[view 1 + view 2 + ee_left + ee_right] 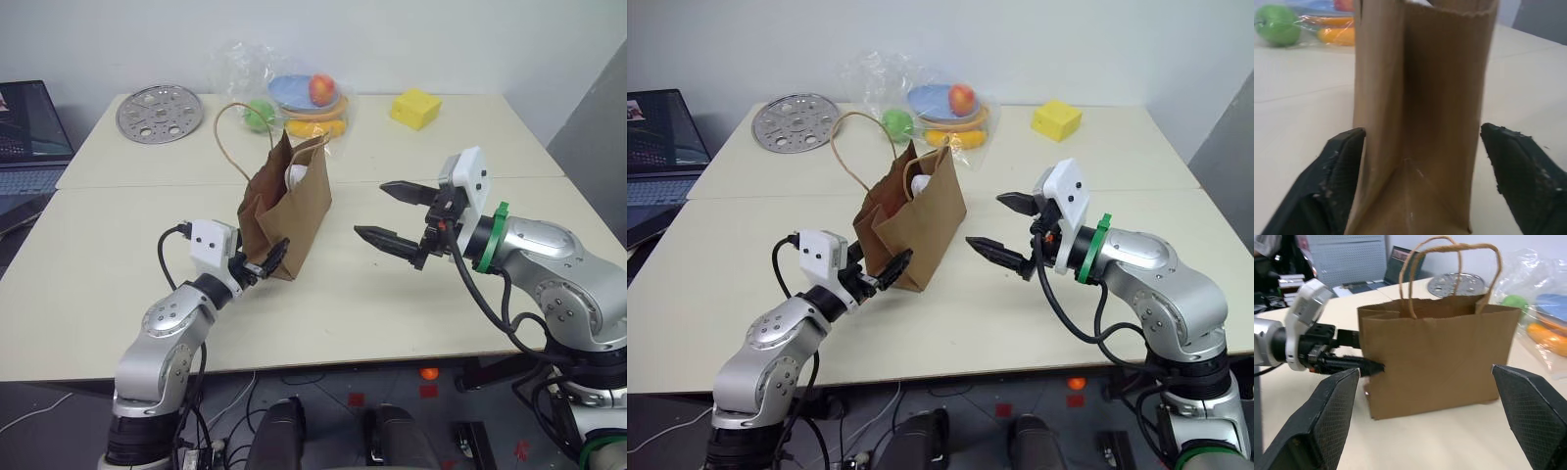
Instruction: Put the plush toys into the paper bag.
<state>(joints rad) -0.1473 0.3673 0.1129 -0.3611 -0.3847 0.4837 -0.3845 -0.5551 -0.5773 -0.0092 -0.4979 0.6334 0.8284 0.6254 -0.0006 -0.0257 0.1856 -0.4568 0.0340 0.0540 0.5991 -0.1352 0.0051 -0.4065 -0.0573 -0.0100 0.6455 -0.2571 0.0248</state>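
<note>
Paper bag: We see the brown paper bag (289, 211) standing upright near the middle of a cream table (108, 294), its mouth open and its twisted loop handles raised.
Plush toys: A cream-white plush toy (297, 176) peeks from the bag's mouth in the head views; we cannot find the carrot toy.
Left claw: The left gripper (266, 259) sits at the bag's near narrow end, fingers spread to either side of it. The left wrist view shows one finger (1337, 171) at the bag's edge, the other apart from it, so it is released, not clenched.
Right claw: The right gripper (392, 215) hovers to the bag's right, well apart from it, its fingers spread wide and grasping nothing.
Open room: Bare tabletop lies between the bag and the right gripper, and along the near edge.
Far edge: A perforated metal disc (160, 114), wrapped fruit (294, 103) on a blue plate, and a yellow block (415, 108).
Left edge: A laptop (29, 137) sits beside the table.
Writing: We read none on the bag.
Right wrist view alone: It shows the bag's broad side and the left gripper's finger tip at its edge.
</note>
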